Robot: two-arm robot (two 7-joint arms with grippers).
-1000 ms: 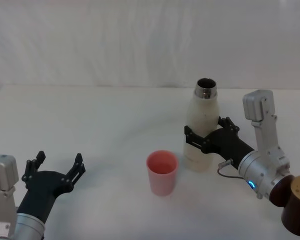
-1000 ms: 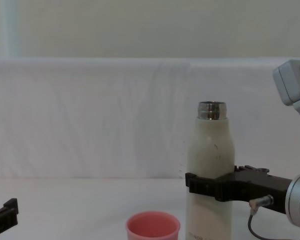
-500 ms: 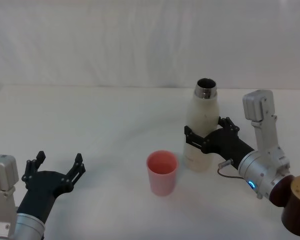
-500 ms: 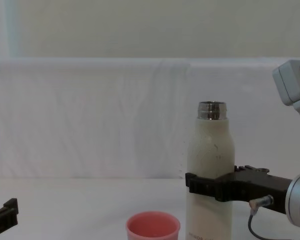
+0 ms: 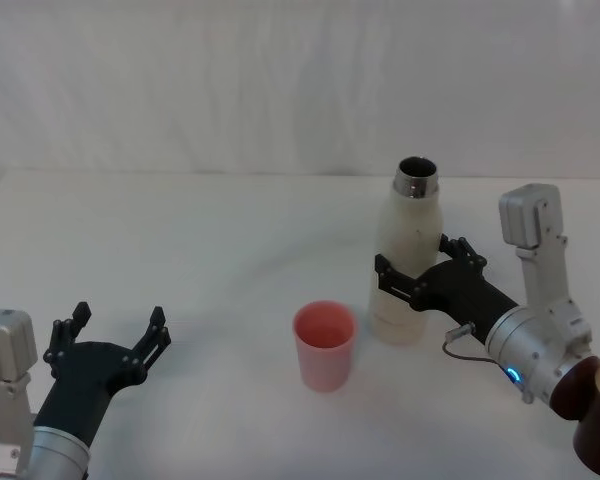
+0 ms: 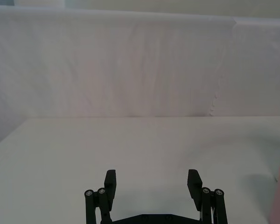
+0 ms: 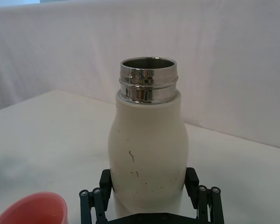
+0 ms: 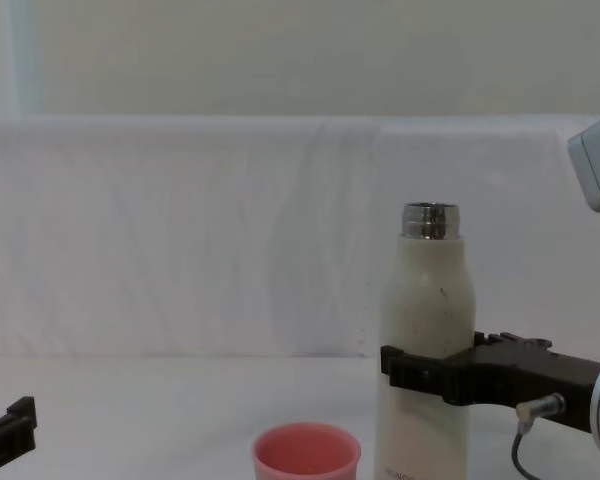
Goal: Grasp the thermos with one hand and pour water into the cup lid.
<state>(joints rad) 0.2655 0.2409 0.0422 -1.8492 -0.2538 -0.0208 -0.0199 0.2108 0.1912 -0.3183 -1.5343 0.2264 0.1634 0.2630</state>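
While upright, thermos point(image 5: 408, 262) sits between right end effector's open fingers (left end effector point(image 5: 108, 347) gapes).

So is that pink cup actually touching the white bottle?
Apart. The head view shows a strip of bare table between the cup and the bottle, which stands between the right gripper's open fingers; the left gripper waits open.

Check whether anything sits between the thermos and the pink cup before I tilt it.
Nothing visible does. The thermos, between the right gripper's open fingers, stands just to the right of the cup, with bare table between them. The left gripper sits open, far left.
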